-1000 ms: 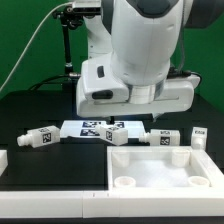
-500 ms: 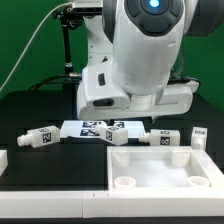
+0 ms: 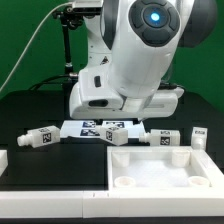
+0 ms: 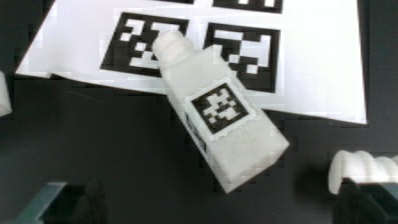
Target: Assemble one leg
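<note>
Exterior view, middle of the frame: the white arm (image 3: 140, 50) fills the upper centre and leans over the black counter (image 3: 35, 108). Its lower body hides most of the fingers from this side. Below it, the marker board (image 3: 88, 127) lies flat in the middle of the frame. The leg (image 3: 118, 133) lies on its side at the board's front edge, partly on the board and partly on the counter.

A second leg (image 3: 160, 137) lies just to the right of it, and a third leg (image 3: 200, 135) is near the right edge. A fourth leg (image 3: 40, 138) lies tilted at the left, apart from the board. The large white tray-shaped part (image 3: 160, 152) takes up the lower right, with its far rim close to the row of legs.

The wrist view looks down on the leg (image 4: 217, 108), which lies at a slant. Its narrower end rests over the marker board (image 4: 71, 55) and its wider end is on the dark counter (image 4: 107, 150), with one square tag facing the camera. The ribbed end of the second leg (image 4: 365, 168) shows beside it, not touching.

The fingers (image 4: 50, 203) appear as dark shapes at the frame's edges. They are spread wide with nothing between them, above the leg and not touching it.
</note>
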Robot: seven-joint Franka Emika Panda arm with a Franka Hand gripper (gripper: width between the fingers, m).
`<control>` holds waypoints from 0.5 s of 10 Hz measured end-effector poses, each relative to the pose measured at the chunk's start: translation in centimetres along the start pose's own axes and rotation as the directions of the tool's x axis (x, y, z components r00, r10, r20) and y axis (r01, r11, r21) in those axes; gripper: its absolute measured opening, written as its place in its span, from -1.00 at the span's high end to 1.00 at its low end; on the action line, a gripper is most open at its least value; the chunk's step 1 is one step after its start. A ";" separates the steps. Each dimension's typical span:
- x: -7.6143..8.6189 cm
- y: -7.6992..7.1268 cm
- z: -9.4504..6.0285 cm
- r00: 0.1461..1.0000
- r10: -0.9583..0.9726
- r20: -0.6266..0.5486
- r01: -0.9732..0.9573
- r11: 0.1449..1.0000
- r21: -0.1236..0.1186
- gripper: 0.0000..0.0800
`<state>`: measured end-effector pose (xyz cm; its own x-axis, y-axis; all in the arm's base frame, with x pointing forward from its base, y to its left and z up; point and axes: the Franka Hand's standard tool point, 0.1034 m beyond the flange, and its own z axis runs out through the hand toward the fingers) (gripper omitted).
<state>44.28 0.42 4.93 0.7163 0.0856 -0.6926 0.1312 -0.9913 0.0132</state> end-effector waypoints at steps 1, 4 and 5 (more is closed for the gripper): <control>0.0 0.0 0.0 1.000 0.000 0.000 0.000 1.000 0.000 -0.62; -0.9 -1.0 3.0 0.997 0.028 0.068 -0.027 1.000 -0.015 -0.62; -1.1 -1.3 4.2 0.996 0.027 0.091 -0.025 1.000 -0.019 -0.62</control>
<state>40.44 1.15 2.60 0.6543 0.0498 -0.7546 0.1264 -0.9910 0.0442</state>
